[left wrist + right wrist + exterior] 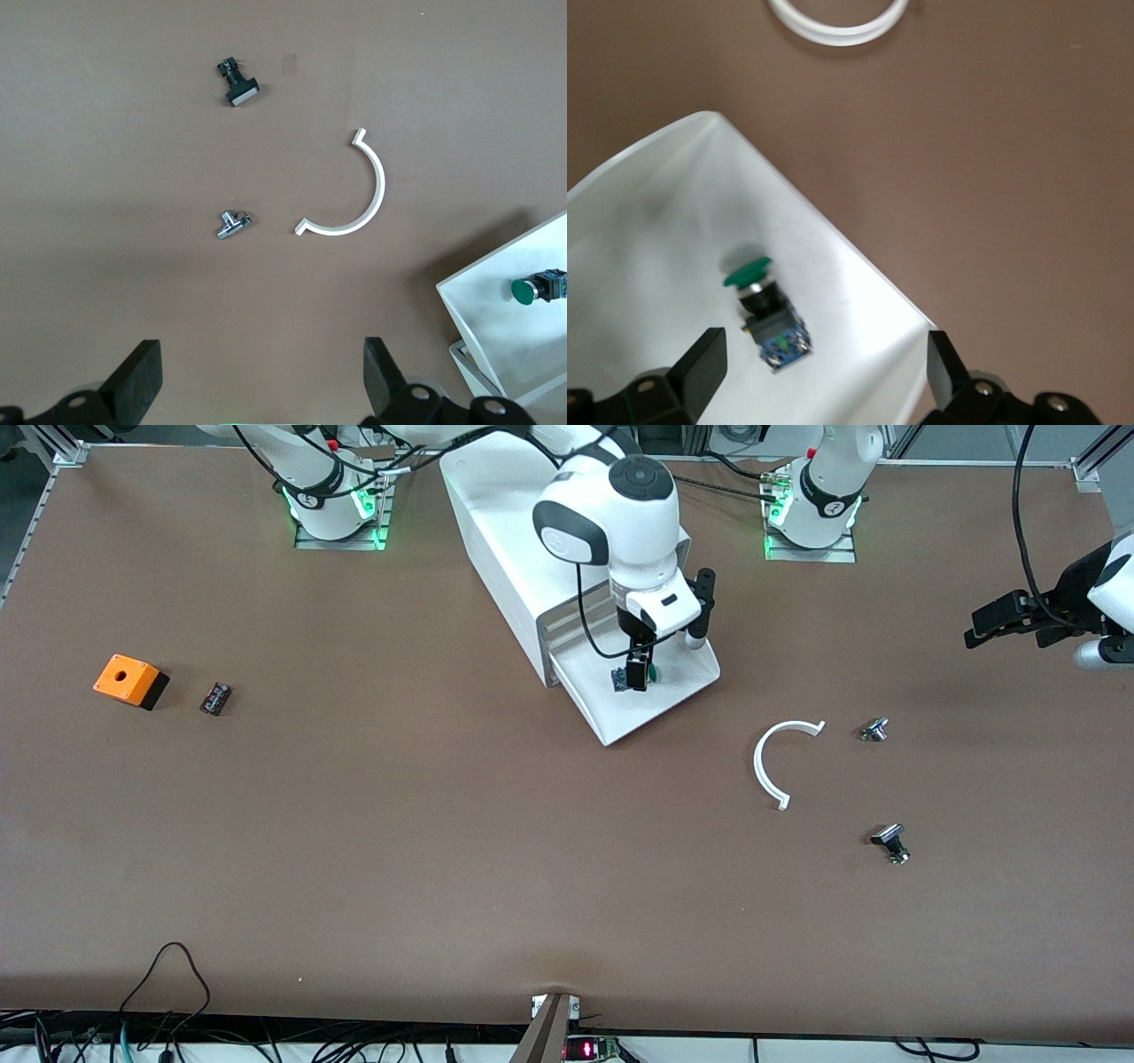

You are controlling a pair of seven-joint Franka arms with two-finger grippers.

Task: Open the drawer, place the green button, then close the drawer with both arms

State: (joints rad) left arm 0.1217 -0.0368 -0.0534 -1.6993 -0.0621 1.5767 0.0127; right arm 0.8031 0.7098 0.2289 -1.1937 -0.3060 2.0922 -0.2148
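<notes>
Bottom drawer (660, 700) pulled out of the white cabinet (496, 540), open toward the front camera. Button (631, 677) lying on its side on the drawer floor, green cap and blue-black body both visible; also seen in the right wrist view (766, 314) and at the edge of the left wrist view (539, 288).

Right gripper (640, 673) hanging over the open drawer, directly above the button. Jaws spread wide, fingers (700, 363) standing apart either side of the button in the right wrist view, gripping nothing, no contact with the button visible.

Left gripper (974, 635) up in the air at the left arm's end of the table, over bare tabletop. Jaws wide open in the left wrist view, fingers (142, 376) well apart, nothing held.

On the table toward the left arm's end: white curved half-ring (778, 757), near the drawer's corner but apart from it. Small silver knob (874, 730) just beside the ring. Second knob with black cap (891, 841) nearer the front camera than the first.

Toward the right arm's end: orange box (130, 680) with a round hole on top, and a small black-red block (215, 698) just beside it, not touching.
</notes>
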